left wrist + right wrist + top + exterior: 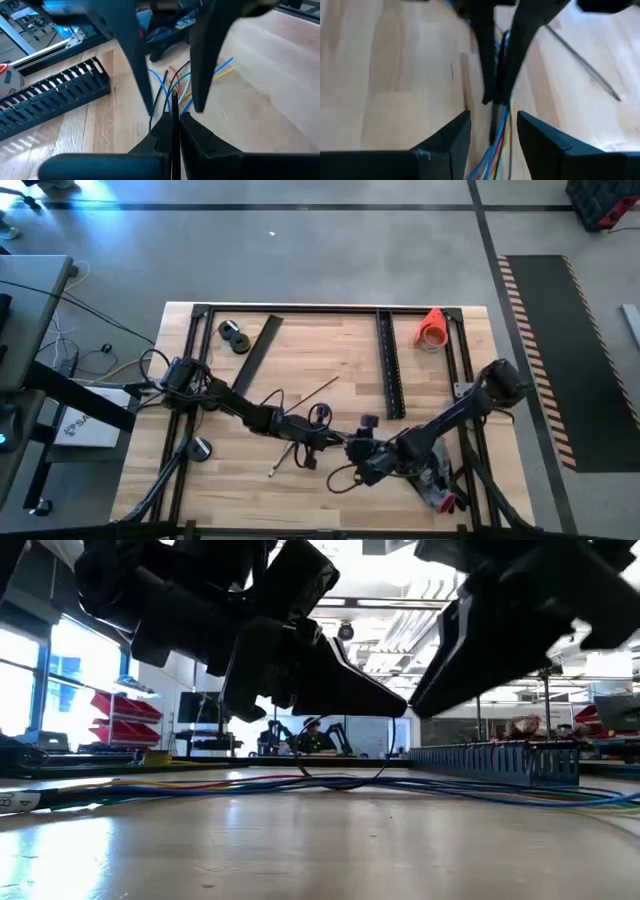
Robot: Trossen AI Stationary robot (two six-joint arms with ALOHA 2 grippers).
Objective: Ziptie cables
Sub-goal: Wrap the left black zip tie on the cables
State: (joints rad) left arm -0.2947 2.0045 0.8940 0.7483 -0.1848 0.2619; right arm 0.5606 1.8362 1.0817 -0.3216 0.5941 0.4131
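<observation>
Mid-task, no tie seen cinched yet: cables lie bunched at worktop centre-front, left claw clenched on the black ziptie above the bundle, right claw released and straddling it just beside; looping/tightening ziptie prob. still left.

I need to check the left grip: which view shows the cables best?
Left wrist view: the cables lie beneath the shut left gripper, coloured ends fanned out. Right wrist shows them between the open right gripper. Low view shows them flat; high view barely.
</observation>
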